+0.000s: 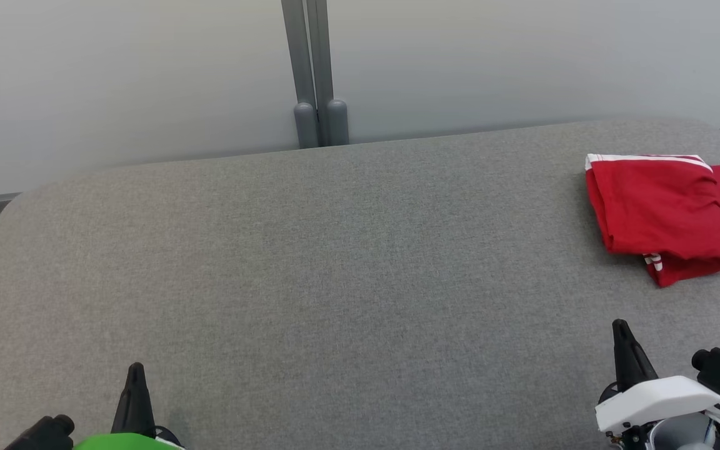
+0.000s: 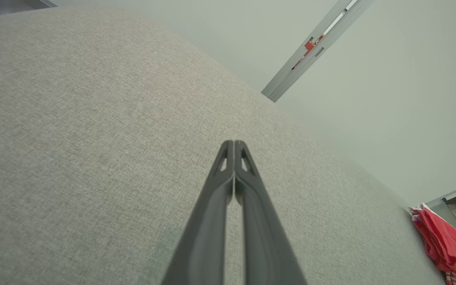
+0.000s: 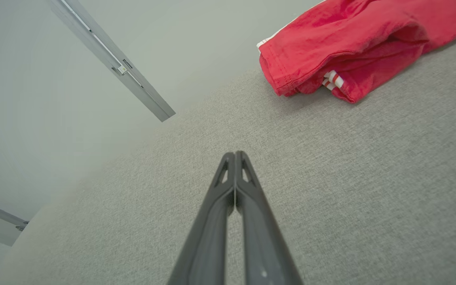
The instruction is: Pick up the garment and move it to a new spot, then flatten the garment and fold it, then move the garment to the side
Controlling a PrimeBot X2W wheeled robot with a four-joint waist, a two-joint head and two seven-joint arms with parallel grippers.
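Note:
The garment (image 1: 666,212) is red with white stripes and lies folded at the far right of the grey padded table (image 1: 335,262), partly cut off by the head view's right edge. It also appears in the right wrist view as the garment (image 3: 354,39) at the top right, and as the garment (image 2: 445,245) at the lower right of the left wrist view. My left gripper (image 1: 136,369) is shut and holds nothing, low at the near left, far from the cloth. My right gripper (image 1: 620,326) is shut and holds nothing too, near the front right, a short way before the garment. Fingertips meet in both wrist views: left gripper (image 2: 234,143), right gripper (image 3: 234,153).
A grey post (image 1: 316,75) stands against the pale wall behind the table's far edge. The table's rounded far-left corner (image 1: 10,206) drops off to the floor.

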